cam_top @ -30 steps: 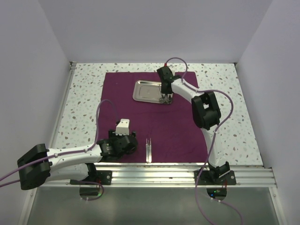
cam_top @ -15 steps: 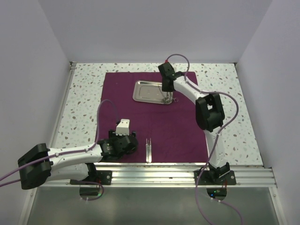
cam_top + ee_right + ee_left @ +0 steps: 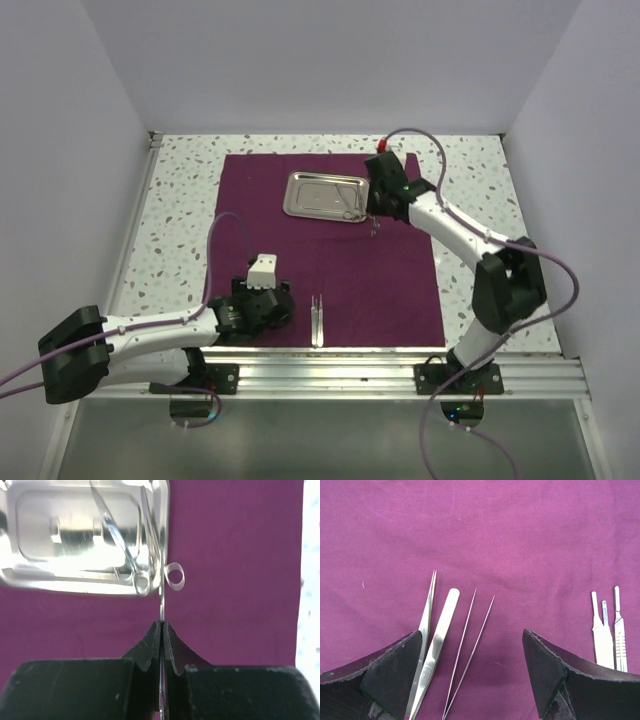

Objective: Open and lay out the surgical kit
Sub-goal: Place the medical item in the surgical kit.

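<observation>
The surgical kit's maroon cloth (image 3: pixel 260 230) lies spread flat, with the steel tray (image 3: pixel 296 180) at its far middle. My right gripper (image 3: pixel 374 212) (image 3: pixel 162 625) is shut on a ring-handled steel instrument (image 3: pixel 174 575), seen edge-on and hanging just past the tray's (image 3: pixel 30 580) right rim. Ring-handled scissors (image 3: pixel 120 545) lie in the tray. My left gripper (image 3: pixel 272 306) (image 3: pixel 470 635) stands open low over the cloth's front. Broad tweezers (image 3: pixel 436 642) and thin tweezers (image 3: pixel 470 630) lie on the cloth between its fingers.
Three slim flat steel handles (image 3: pixel 606 635) lie side by side on the cloth right of the left gripper, also seen near the front edge (image 3: pixel 317 320). Speckled tabletop (image 3: pixel 180 230) surrounds the cloth. White walls close in left, right and back. A metal rail (image 3: pixel 400 365) runs along the front.
My right arm has swung its elbow out to the right and carried the ring-handled instrument from over the tray to just beyond its right rim. The left arm has not moved.
</observation>
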Tool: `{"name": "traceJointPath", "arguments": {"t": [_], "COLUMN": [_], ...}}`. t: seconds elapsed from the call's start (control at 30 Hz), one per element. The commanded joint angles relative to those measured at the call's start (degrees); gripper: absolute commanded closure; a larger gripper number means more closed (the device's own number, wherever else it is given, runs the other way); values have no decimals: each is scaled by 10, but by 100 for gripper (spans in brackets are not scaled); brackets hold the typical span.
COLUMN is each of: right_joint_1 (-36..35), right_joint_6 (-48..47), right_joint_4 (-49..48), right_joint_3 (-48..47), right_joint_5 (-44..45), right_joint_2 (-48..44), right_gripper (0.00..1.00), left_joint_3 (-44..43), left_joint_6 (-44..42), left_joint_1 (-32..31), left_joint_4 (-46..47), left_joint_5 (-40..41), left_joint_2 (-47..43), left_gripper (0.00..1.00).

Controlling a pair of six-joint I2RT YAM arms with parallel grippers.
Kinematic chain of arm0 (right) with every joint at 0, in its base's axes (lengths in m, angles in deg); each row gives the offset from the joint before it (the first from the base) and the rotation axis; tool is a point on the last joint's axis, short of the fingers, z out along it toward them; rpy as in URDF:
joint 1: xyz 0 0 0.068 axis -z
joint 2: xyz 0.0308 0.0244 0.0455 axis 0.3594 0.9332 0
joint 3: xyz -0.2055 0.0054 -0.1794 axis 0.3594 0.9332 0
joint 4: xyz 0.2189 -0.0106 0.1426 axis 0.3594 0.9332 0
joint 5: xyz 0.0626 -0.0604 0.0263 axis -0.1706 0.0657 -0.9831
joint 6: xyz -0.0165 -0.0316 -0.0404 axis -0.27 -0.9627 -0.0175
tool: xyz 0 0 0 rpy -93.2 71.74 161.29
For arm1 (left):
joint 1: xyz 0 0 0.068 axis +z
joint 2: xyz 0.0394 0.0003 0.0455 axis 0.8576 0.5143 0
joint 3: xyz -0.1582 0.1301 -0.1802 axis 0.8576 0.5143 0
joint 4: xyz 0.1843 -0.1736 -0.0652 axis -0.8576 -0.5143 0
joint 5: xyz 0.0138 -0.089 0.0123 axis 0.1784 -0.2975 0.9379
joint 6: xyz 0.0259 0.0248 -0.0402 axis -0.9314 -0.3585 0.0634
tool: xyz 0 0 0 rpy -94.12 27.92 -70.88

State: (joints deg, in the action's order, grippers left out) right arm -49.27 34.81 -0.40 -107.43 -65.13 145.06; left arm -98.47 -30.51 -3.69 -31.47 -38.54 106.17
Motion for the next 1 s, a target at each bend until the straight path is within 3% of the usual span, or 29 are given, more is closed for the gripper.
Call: {"name": "traceJointPath", "arguments": {"t": [0.0, 0.33, 0.57, 0.77, 0.8, 0.83, 0.87, 0.9, 0.97], "right_joint_1": [-30, -132, -140, -142, -142, -142, -142, -142, -144], "right_joint_6": [52, 155, 186, 197, 199, 203, 206, 207, 212], "right_joint_4": [-50, -30, -125, -110, -100, -88, -64, -49, 1], "right_joint_3": [154, 410, 522, 551, 552, 553, 552, 548, 539], "right_joint_5": [-15, -9, -27, -21, -19, -16, -14, -7, -1], "right_joint_2": [-121, -331, -282, -314, -325, -338, -349, -377, -407], "right_gripper": [100, 100, 100, 100, 85, 63, 27, 8, 2], "left_joint_3": [-14, -12, -17, -15, -16, -18, -20, -20, -22], "left_joint_6": [10, 6, 6, 10, 10, 10, 9, 9, 8], "left_joint_1": [2, 2, 2, 2, 2, 2, 2, 2, 2], "left_joint_4": [4, 8, 6, 3, 3, 3, 2, 2, 3], "left_joint_5": [19, 14, 18, 21, 22, 23, 24, 24, 24], "left_joint_2": [-1, -13, -14, -12, -11, -9, -8, -7, -5], "left_gripper": [15, 15, 15, 15, 15, 15, 15, 15, 15]}}
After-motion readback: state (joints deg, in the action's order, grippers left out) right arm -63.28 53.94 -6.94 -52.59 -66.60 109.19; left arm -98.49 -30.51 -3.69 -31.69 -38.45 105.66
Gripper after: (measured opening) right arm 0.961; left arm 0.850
